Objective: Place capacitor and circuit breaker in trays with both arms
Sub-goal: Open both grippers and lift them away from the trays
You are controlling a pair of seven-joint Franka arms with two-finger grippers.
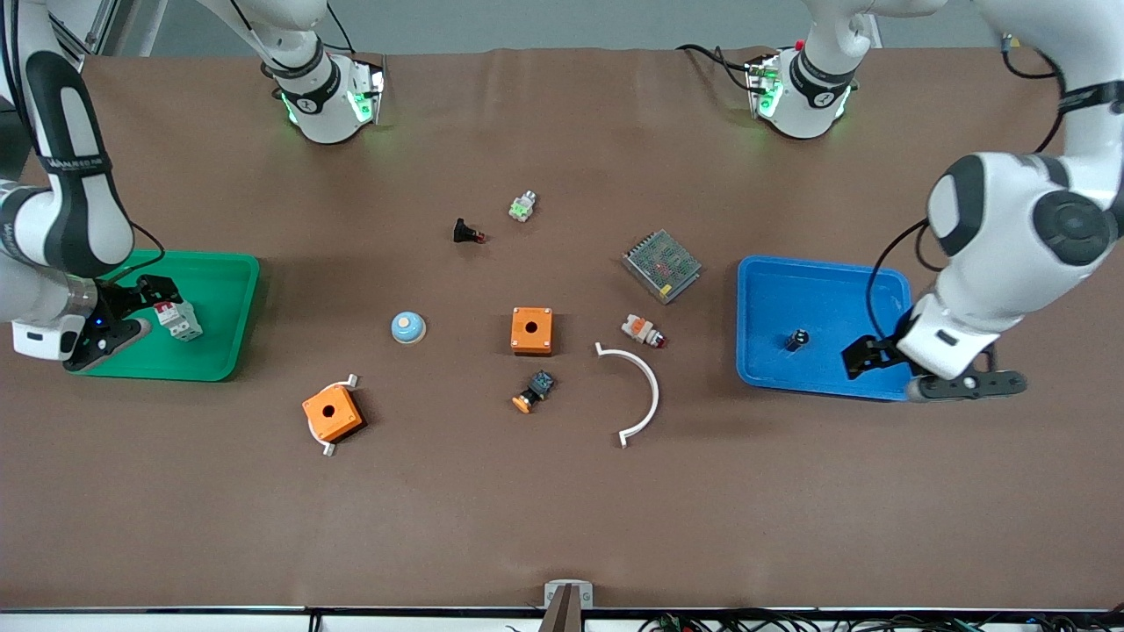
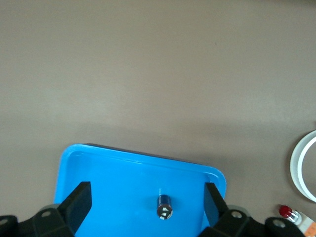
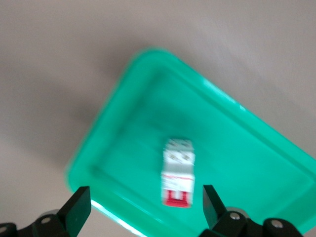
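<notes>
Capacitor (image 1: 797,339) and circuit breaker (image 1: 179,319) each lay loose in a tray, with no finger touching either. Over the blue tray (image 1: 825,281) hung the left gripper (image 1: 865,357), its fingers (image 2: 79,205) spread wide apart and holding nothing; in the left wrist view the capacitor (image 2: 164,206) stood on end on the tray floor (image 2: 113,182) between them. At the right arm's end of the table the right gripper (image 1: 132,312) hung over the green tray (image 1: 224,281), its fingers (image 3: 212,202) likewise parted, and the circuit breaker (image 3: 177,172) lay flat in that tray (image 3: 237,148), red switch end toward the wrist camera.

Between the two trays the brown table (image 1: 562,527) held an orange box (image 1: 531,330), a second orange box (image 1: 332,412), a white curved strip (image 1: 645,386) and a grey meshed unit (image 1: 661,265).
</notes>
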